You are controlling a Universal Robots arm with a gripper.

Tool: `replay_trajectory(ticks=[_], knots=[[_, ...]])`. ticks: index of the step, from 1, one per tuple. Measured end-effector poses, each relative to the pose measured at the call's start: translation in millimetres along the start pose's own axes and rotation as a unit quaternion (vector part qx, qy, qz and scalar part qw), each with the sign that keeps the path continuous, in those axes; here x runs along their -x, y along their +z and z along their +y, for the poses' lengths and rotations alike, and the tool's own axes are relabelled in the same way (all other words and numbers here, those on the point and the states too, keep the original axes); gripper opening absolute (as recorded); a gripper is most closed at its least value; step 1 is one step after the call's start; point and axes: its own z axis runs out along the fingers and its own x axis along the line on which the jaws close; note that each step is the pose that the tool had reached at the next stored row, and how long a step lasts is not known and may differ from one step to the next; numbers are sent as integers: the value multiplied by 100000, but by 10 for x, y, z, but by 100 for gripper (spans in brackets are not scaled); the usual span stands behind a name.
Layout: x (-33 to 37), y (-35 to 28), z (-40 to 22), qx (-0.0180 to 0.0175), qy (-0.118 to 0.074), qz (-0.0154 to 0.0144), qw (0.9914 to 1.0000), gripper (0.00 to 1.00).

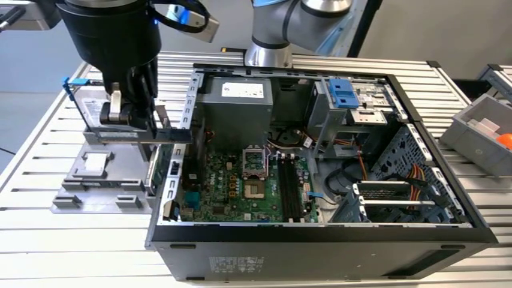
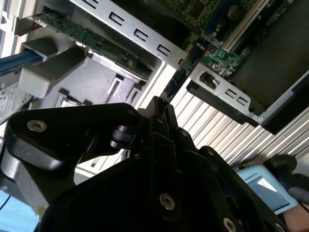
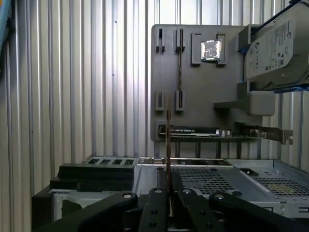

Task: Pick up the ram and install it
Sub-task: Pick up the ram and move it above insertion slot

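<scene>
Carry stage in hand, by the look of it. Grips the ram (image 3: 168,140) near its middle in the pincer (image 3: 168,191), the thin edge reaching out past the fingertips, apparently clear of the grey holder (image 3: 203,92) below. Hangs just beside the open computer case (image 1: 320,240), with the memory slots (image 1: 289,191) further in. Calls, probably, for a square hold and exact lining-up with a slot. Counted: one ram gripped, seemingly one more stick (image 3: 179,72) on edge in the holder, one hard drive (image 3: 275,48), one bracketed card (image 3: 193,131).

Bright even light w/ soft shadows (table (image 3: 72,72) glare).
</scene>
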Motion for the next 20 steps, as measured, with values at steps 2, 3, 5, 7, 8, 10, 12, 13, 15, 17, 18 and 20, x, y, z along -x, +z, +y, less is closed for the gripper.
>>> replay_trajectory(ticks=[2,3,5,7,8,10,12,13,15,17,18,20], knots=[[0,-1,-41,15,-23,1,100000,0],[1,-2,-64,24,-36,1,100000,0],[1,-3,-110,48,-61,3,100000,0],[2,-4,-151,64,-75,6,100000,0],[2,-5,-170,67,-82,4,100000,0],[3,-6,-204,69,-94,6,100000,0],[3,-6,-241,69,-104,2,100000,0],[3,-7,-260,72,-111,4,100000,0],[4,-8,-299,73,-125,3,100000,0],[4,-10,-335,78,-135,8,100000,0],[5,-10,-354,79,-138,6,100000,0],[5,-11,-389,77,-150,4,100000,0]])
